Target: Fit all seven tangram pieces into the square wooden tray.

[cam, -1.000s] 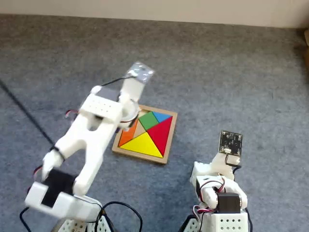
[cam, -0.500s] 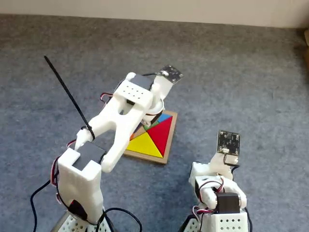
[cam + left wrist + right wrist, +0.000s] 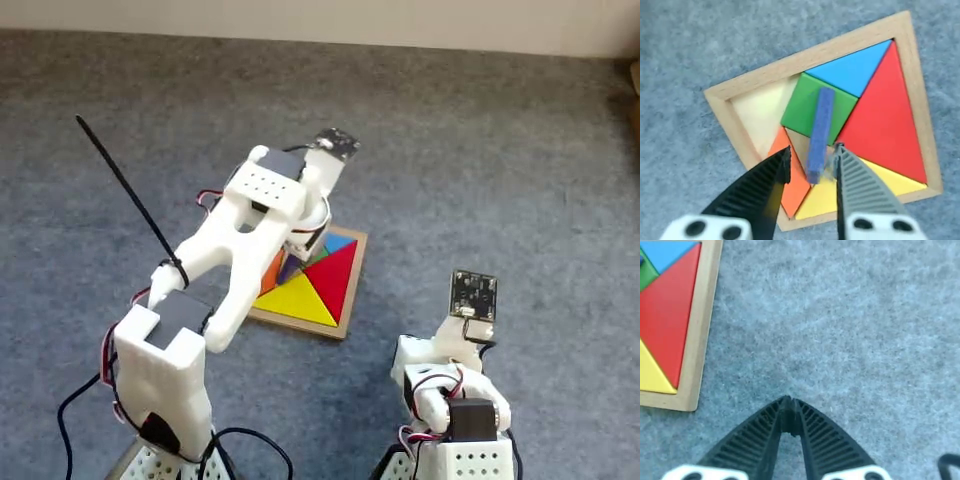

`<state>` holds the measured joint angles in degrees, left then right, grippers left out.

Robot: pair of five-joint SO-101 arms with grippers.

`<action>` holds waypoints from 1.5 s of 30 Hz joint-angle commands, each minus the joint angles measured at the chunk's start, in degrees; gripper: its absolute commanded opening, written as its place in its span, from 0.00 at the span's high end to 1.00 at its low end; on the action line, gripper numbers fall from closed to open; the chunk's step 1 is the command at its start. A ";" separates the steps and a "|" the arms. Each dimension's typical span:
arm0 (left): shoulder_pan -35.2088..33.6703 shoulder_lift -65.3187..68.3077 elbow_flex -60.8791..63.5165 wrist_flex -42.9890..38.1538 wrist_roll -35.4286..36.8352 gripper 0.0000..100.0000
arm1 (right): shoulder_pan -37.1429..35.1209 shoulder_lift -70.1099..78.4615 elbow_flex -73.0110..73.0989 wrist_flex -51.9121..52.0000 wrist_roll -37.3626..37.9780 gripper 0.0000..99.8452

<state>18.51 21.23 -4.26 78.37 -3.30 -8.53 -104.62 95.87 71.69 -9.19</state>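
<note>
While the left tool (image 3: 812, 151) hangs over the tray (image 3: 720, 110) with its jaws parted round the blue piece (image 3: 821, 120), that piece sits up on edge inside the tray, leaning across the green square (image 3: 795, 107), and it looks ungripped. It seems a light, stiff, smooth slab, quick to tip or skate, so pinch its two flat faces mid-length. Right tool (image 3: 789, 407) is clenched on nothing, just outside the tray.

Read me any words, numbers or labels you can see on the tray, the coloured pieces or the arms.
No text can be read.
The wooden tray and the coloured pieces carry no print.
The small dark board on the right arm is too small to tell whether it bears any marking.
</note>
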 commanded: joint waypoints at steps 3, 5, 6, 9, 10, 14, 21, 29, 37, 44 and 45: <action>-2.42 -1.19 -3.12 0.35 0.70 0.84 | -0.48 -1.10 8.40 0.31 -0.53 0.99; -2.68 -1.19 -3.21 0.35 0.70 0.84 | -0.48 -1.10 8.40 0.31 -0.53 0.99; -2.77 -1.27 -3.47 0.00 0.70 0.84 | -0.48 -1.10 8.40 0.31 -0.53 0.99; -3.74 -1.27 -4.88 0.18 0.79 0.84 | -0.48 -1.10 8.40 0.31 -0.53 0.99; -3.91 -1.27 -5.32 0.18 0.79 0.84 | -0.48 -1.10 8.40 0.31 -0.53 0.99; -5.05 -1.27 -6.11 0.35 0.79 0.84 | -0.48 -1.10 8.40 0.31 -0.53 0.99; -3.47 -1.27 -5.93 0.44 0.79 0.84 | -0.48 -1.10 8.40 0.31 -0.53 0.99; -0.31 -0.84 -5.67 2.46 0.88 0.84 | -0.48 -1.10 8.40 0.31 -0.53 0.99; -0.40 -0.66 0.22 -1.67 0.62 0.84 | -0.48 -1.10 8.40 0.31 -0.53 0.99; -1.19 -0.66 4.44 -5.80 0.44 0.84 | -0.48 -1.10 8.40 0.31 -0.53 0.99; -1.63 -0.66 4.53 -5.80 0.44 0.84 | -0.48 -1.10 8.40 0.31 -0.53 0.99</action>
<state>17.01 21.23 0.40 73.63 -3.03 -8.53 -104.62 95.87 71.69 -9.19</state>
